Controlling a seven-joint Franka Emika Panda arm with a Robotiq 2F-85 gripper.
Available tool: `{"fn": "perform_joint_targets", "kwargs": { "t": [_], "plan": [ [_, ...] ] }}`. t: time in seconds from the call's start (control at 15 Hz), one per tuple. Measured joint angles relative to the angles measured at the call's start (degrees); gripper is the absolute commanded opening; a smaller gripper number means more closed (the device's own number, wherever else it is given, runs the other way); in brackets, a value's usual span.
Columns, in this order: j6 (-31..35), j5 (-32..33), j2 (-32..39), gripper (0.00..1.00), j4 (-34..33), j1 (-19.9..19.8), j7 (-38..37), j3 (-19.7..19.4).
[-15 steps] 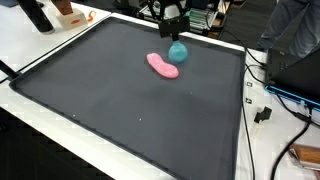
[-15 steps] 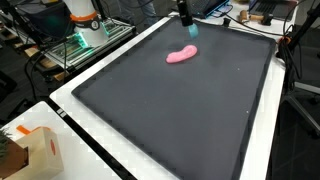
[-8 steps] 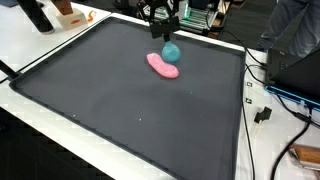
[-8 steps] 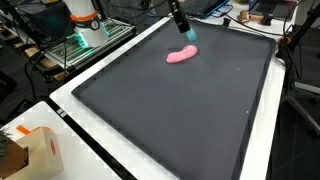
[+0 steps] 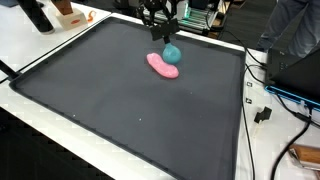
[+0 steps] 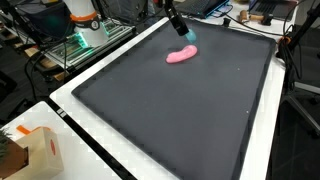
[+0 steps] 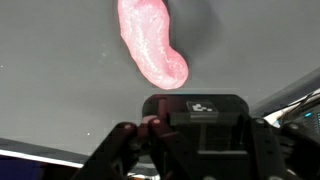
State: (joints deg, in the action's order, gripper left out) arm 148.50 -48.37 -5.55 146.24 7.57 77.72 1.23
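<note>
Over the far part of the black mat (image 5: 110, 110) a teal ball (image 5: 172, 51) hangs from my gripper near a pink, bean-shaped soft object (image 5: 162, 66). My gripper (image 5: 161, 35) hangs just above and slightly beside the ball, holding it. In the other exterior view the gripper (image 6: 183, 30) partly covers the ball (image 6: 191, 36), with the pink object (image 6: 181, 56) in front of it. The wrist view shows the pink object (image 7: 152, 45) on the mat above the dark gripper body; the ball is hidden there.
The mat (image 6: 170, 115) lies on a white table top. A cardboard box (image 6: 28, 152) stands off the mat's near corner. Cables and a blue-edged device (image 5: 290, 92) lie beside one edge. Equipment and a person crowd the far side.
The gripper has shifted a little sideways, holding the teal ball. The ball stays in the air near the pink object.
</note>
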Motion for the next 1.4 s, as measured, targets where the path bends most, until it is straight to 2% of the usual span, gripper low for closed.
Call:
{"fn": "perform_joint_targets", "kwargs": {
  "t": [0.33, 0.67, 1.4],
  "plan": [
    [2.4, -7.0, 1.0, 0.35, 1.3, 0.0, 7.4, 0.0],
    [3.2, -16.7, 2.5, 0.35, 1.4, 0.1, 16.8, 0.0],
    [3.4, -31.3, 6.5, 0.35, 1.3, -0.1, 32.0, -0.2]
  ]
}}
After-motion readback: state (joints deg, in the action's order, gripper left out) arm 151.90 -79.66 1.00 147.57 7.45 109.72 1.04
